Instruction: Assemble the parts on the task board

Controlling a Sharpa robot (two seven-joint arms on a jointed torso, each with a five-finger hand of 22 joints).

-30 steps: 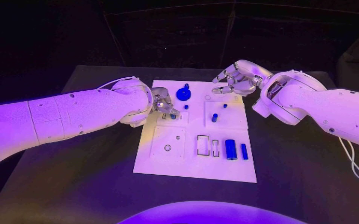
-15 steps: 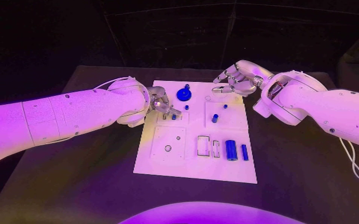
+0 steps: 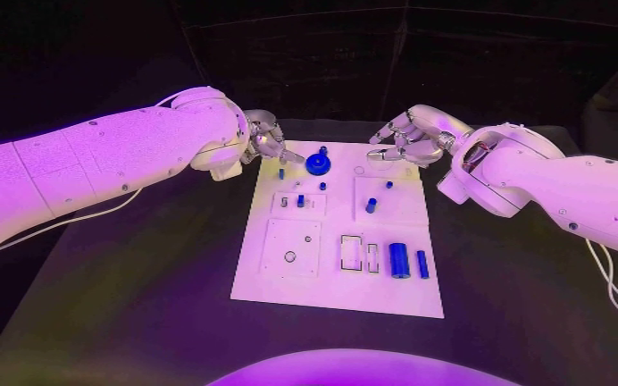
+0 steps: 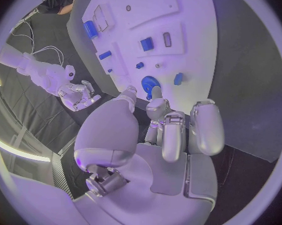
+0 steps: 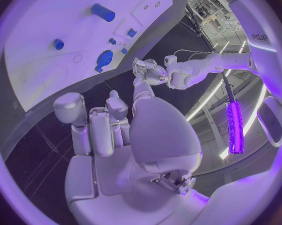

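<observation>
While the white task board (image 3: 338, 301) lies flat in the middle of the black worktop (image 3: 154, 314), two silver hands hang near its far end, one at each corner. The left hand (image 3: 264, 138) sits just off the far left corner with its fingers curled in; whether anything is pinched between them cannot be told. The right hand (image 3: 410, 138) hovers over the far right corner, fingers loosely bent and apart, holding nothing.

The board is a smooth, matte rectangular plate with shallow square panels and two narrow rectangular slots (image 3: 350, 253) cut near its near end. On it I count eight blue parts. One round blue disc with a knob (image 3: 317, 164) stands at the far end, with a small peg (image 3: 281, 172) just beside it to the left. One small peg stands in the left panels and another just outside them, and two short pegs (image 3: 370, 205) on the right. One fat blue cylinder (image 3: 398, 258) lies near the slots, a thin blue bar (image 3: 421, 264) just beside it.
</observation>
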